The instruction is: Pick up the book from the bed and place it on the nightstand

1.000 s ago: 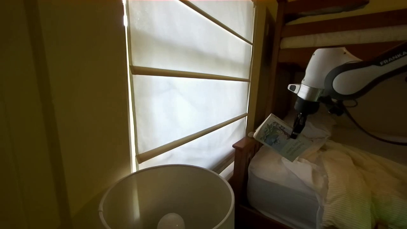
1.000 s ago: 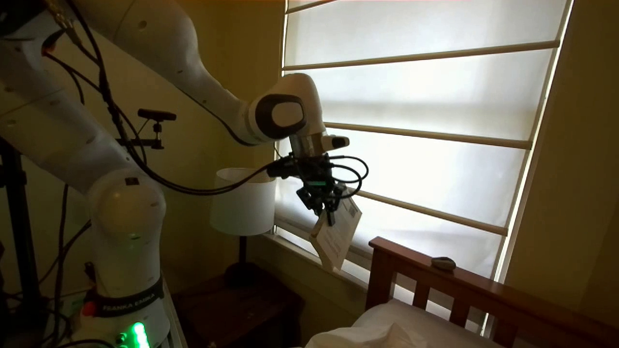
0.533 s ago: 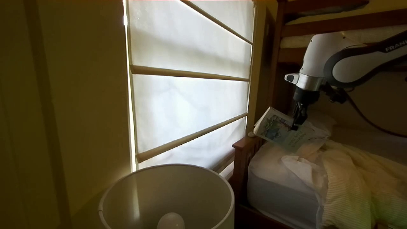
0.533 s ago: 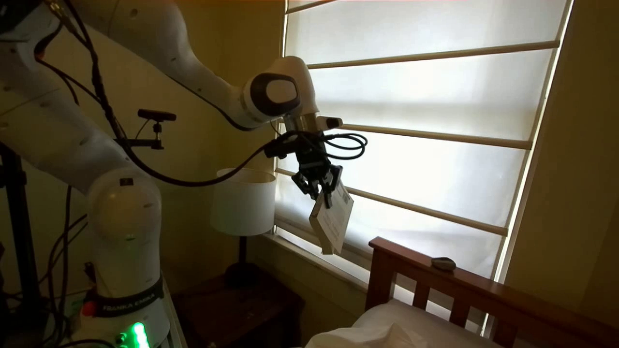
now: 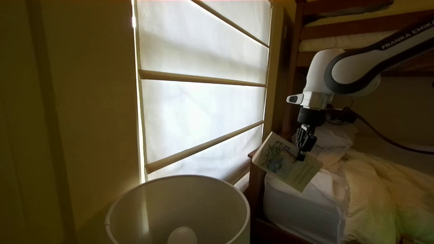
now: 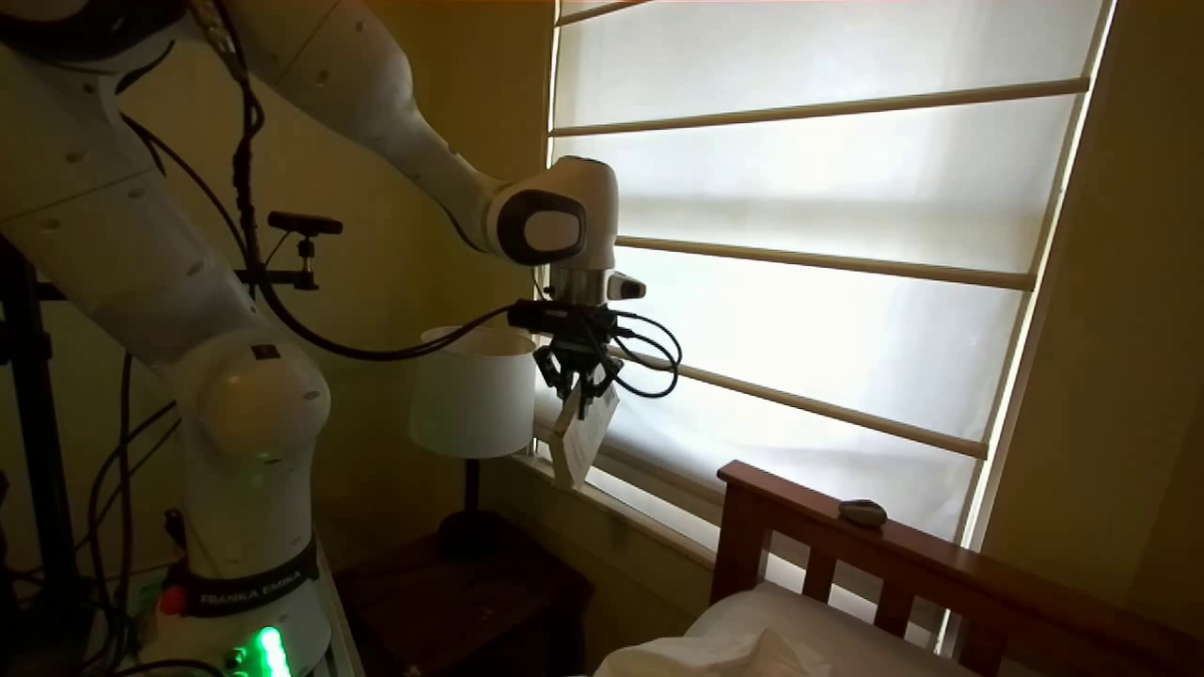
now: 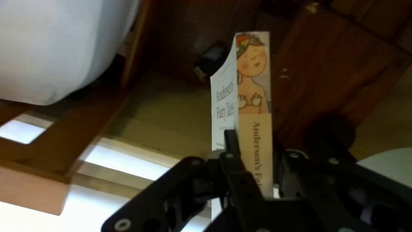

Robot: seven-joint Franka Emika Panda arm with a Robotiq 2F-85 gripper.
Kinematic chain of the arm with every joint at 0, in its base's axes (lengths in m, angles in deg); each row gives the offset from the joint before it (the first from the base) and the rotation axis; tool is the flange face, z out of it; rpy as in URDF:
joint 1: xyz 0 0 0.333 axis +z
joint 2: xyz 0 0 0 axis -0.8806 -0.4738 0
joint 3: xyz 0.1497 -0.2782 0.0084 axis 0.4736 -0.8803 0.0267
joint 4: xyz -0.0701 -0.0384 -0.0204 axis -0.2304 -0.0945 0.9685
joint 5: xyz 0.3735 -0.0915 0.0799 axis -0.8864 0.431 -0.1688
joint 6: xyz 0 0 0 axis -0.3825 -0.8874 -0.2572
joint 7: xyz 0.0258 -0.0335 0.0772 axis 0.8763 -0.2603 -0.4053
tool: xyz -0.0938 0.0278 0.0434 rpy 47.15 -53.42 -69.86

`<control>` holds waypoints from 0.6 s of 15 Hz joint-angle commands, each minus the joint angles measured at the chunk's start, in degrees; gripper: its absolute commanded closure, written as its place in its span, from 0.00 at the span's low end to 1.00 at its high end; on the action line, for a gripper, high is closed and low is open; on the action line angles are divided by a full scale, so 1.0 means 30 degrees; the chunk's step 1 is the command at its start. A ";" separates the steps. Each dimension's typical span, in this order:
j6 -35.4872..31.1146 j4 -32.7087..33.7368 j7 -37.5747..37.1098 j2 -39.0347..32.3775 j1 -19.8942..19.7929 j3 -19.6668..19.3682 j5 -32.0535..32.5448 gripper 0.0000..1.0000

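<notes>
My gripper (image 5: 301, 158) is shut on the book (image 5: 276, 161), which hangs tilted in the air with its illustrated cover showing. In the wrist view the spine of the book (image 7: 254, 96) runs between the two fingers (image 7: 232, 141), and its lettering reads "Andersen's Fai". The book (image 6: 585, 440) is beside the lamp and in front of the window in an exterior view. Lower down stands the dark brown nightstand (image 6: 442, 602); its reddish wooden top shows right of the spine in the wrist view. The bed (image 5: 298, 203), with white mattress and cream bedding, lies behind the book.
A lamp with a white shade (image 6: 475, 395) stands on the nightstand, its dark base (image 7: 328, 132) close to the gripper's right side in the wrist view. The wooden bed-end rail (image 6: 790, 498) carries a small grey object (image 6: 862, 512). A blind (image 6: 828, 357) covers the window.
Held throughout, the book first rose a little, then came down and moved away from the bed toward the lamp and nightstand side. The arm moved with it.
</notes>
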 commanded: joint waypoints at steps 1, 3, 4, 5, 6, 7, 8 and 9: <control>0.1761 0.0779 0.0918 -0.1937 0.1335 0.0678 -0.3845 0.94; 0.2905 0.1282 0.0057 -0.3264 0.1664 0.1487 -0.5643 0.94; 0.3404 0.1411 -0.0235 -0.3727 0.1722 0.1842 -0.6532 0.94; 0.3686 0.1486 -0.1029 -0.4128 0.1546 0.2357 -0.7098 0.94; 0.3623 0.1495 -0.1801 -0.4331 0.1363 0.2870 -0.7547 0.94; 0.2889 0.0636 -0.0579 -0.3492 0.0867 0.2937 -0.6680 0.94; 0.2853 0.0687 -0.0748 -0.3813 0.0852 0.3244 -0.6770 0.76; 0.2833 0.0677 -0.0755 -0.3951 0.0774 0.3393 -0.6750 0.76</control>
